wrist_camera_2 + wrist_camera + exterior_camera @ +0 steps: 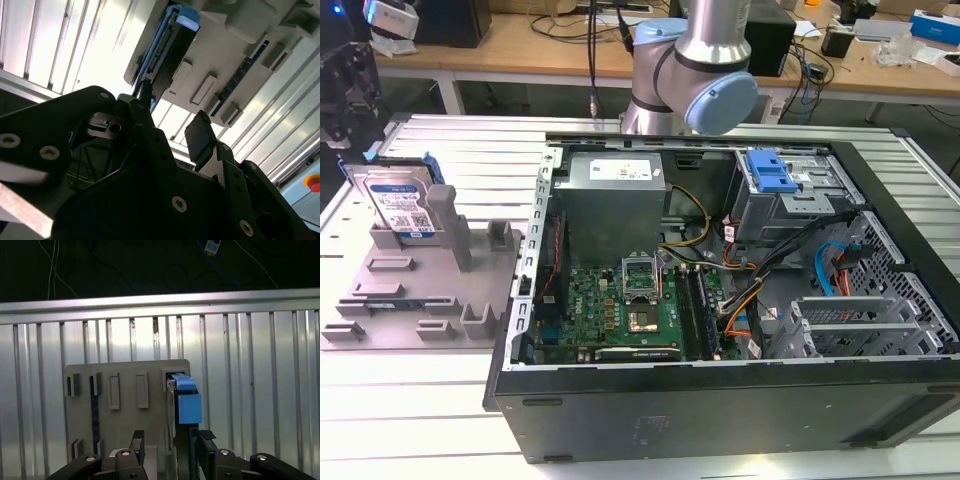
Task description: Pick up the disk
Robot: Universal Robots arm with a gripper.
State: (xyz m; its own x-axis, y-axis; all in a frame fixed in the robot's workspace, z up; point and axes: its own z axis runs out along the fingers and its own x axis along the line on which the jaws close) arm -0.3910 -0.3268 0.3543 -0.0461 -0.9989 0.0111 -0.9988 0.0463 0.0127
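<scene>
My claw (170, 447) released, fingers (137, 441) spread, nothing gripped. Disk (187, 405) stands on edge in slot of grey fixture (125, 385), blue frame edge toward me in both wrist views. Claw hangs above disk, apart from it; seems roughly lined up over it, hard to judge. Fixture sits on ribbed metal surface (470, 150), on exterior view's left of open computer case (720, 290).
</scene>
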